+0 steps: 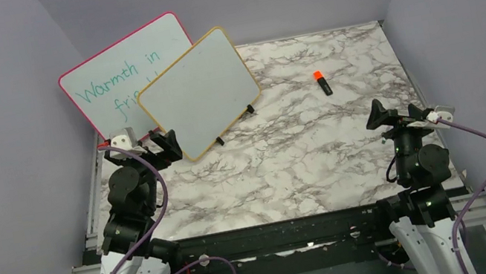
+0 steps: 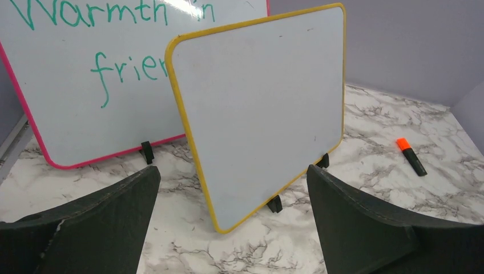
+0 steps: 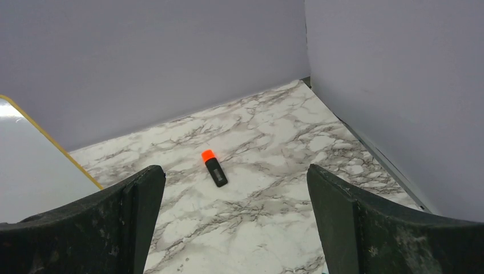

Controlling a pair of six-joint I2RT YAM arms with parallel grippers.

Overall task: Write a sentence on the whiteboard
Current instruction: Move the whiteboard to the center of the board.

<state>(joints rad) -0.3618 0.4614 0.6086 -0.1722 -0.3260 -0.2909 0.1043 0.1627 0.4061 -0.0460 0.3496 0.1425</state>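
Whiteboard (image 1: 198,93) with a yellow-orange frame stands tilted on small black feet at eleven o'clock on the worktop (image 1: 290,166), overlapping the pink-framed board (image 1: 116,76) behind it. Left claw (image 1: 143,143) hangs wide and empty at the whiteboard's seven o'clock. Right claw (image 1: 396,114), equally wide and empty, sits at four o'clock. Orange-capped marker (image 1: 322,83) lies at one o'clock.

The white, grey-veined marble-pattern table (image 1: 290,166) carries a yellow-framed rectangular whiteboard (image 1: 198,92) on small black feet at ten o'clock, a larger pink-framed whiteboard (image 1: 115,73) just behind it, and a black, orange-capped marker (image 1: 322,83) at one o'clock.
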